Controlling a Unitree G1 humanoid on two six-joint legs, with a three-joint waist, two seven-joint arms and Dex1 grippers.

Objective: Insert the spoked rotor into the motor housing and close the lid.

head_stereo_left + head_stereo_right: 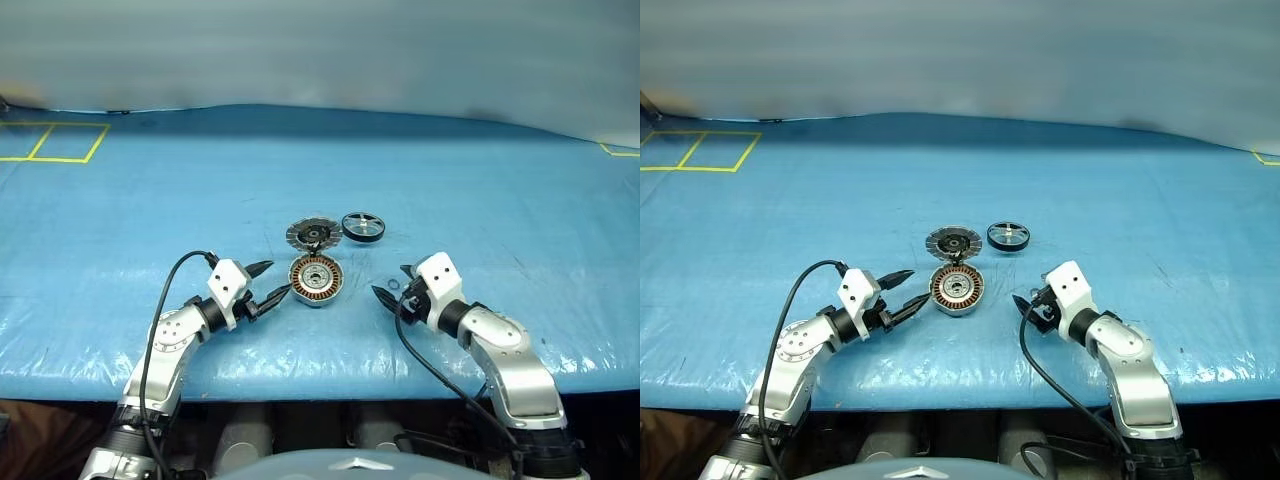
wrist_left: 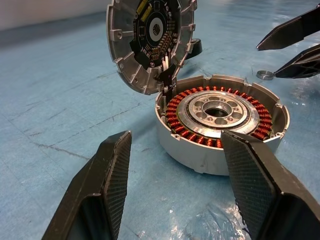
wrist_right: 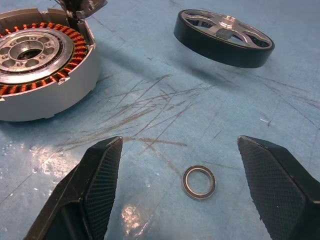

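Two silver-grey arms with rounded, jointed metal shells. White boxy housing at each wrist, with a black collar behind it. Left pincer [image 1: 268,283] and right pincer [image 1: 388,288] each made of two black tapered fingers [image 2: 111,176], inner pads cross-hatched in a fine grid. Black cable looping from each wrist back along the forearm.

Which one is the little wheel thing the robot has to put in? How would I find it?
Look at the middle of the blue table, where three round parts sit close together. The spoked rotor is the one farthest to the right, lying flat and apart from the other two. Unlike the copper-wound motor housing and its hinged grey lid, it is a black ring with silvery spokes.
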